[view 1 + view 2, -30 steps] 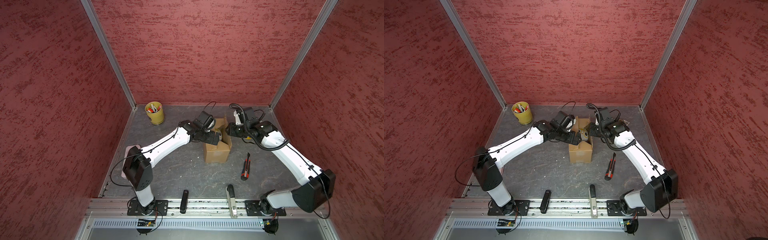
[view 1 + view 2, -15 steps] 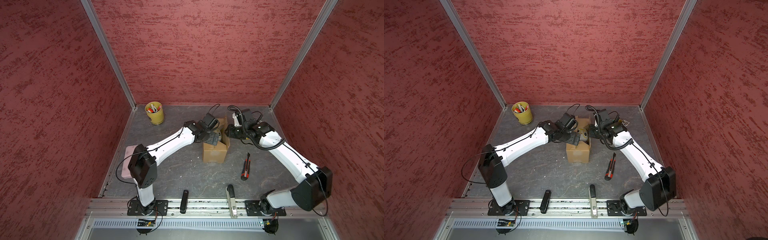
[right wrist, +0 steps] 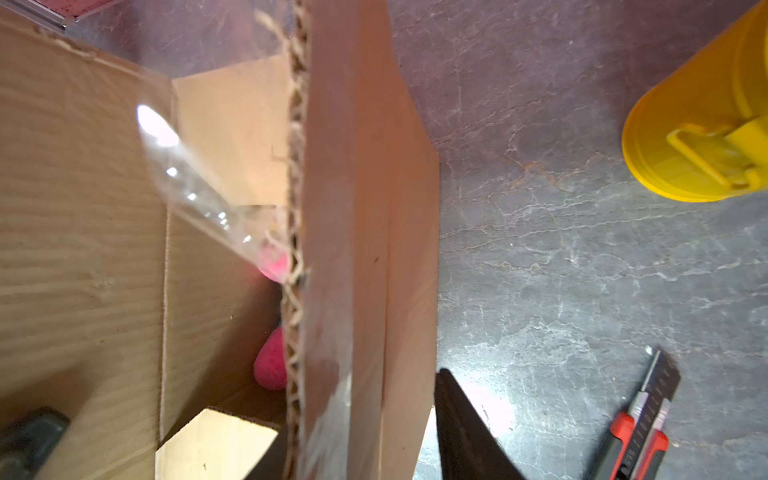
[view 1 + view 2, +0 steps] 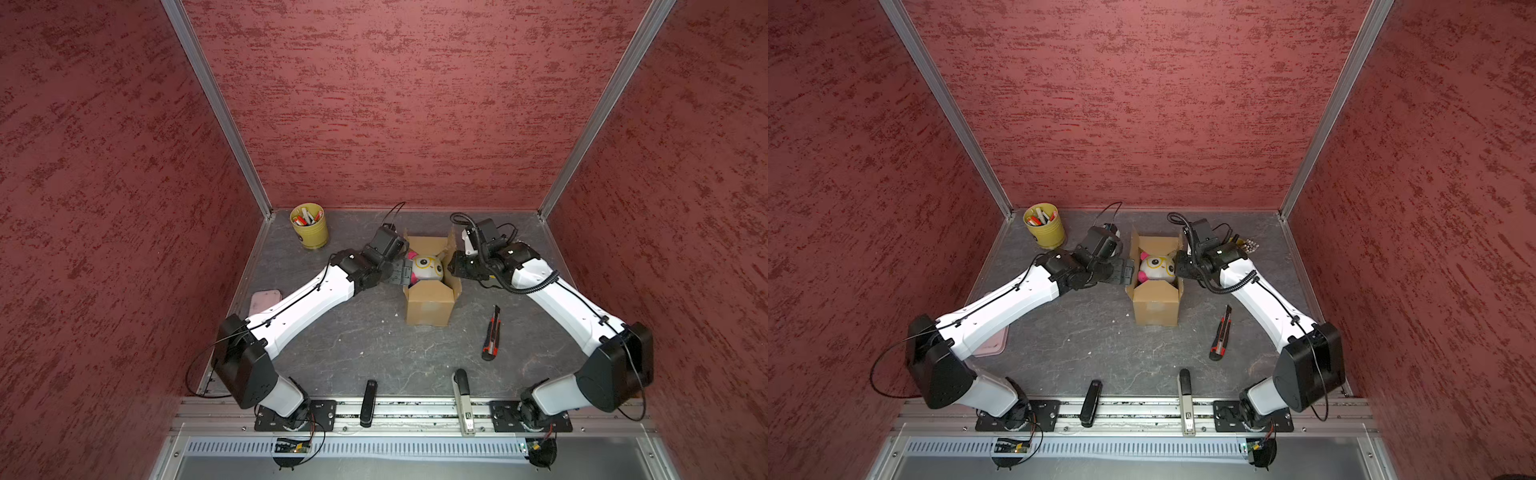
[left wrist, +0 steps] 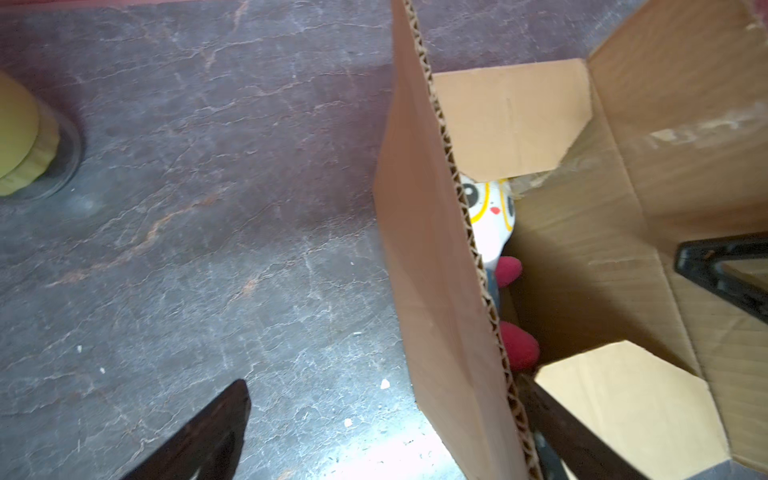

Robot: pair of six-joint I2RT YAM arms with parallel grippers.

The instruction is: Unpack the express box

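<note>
The express box (image 4: 430,305) (image 4: 1156,305) stands in the middle of the table, brown cardboard with its top flaps up. Inside lies a white plush toy (image 4: 428,268) (image 4: 1156,268) (image 5: 490,216) with yellow glasses and pink ears. My left gripper (image 4: 401,272) (image 4: 1125,270) (image 5: 384,386) is open and straddles the box's left flap, one finger outside and one inside. My right gripper (image 4: 451,266) (image 4: 1179,266) (image 3: 361,415) is part open astride the right flap, which has clear tape hanging from it.
A yellow pen cup (image 4: 309,226) (image 4: 1045,226) stands at the back left. Another yellow cup (image 3: 702,137) lies beyond the right arm. A red and black utility knife (image 4: 491,332) (image 4: 1222,332) (image 3: 640,424) lies right of the box. A pink case (image 4: 266,301) sits by the left wall.
My left gripper has drawn back leftward from over the box opening to the left flap, uncovering the plush toy. The right gripper has stayed at the right flap.
</note>
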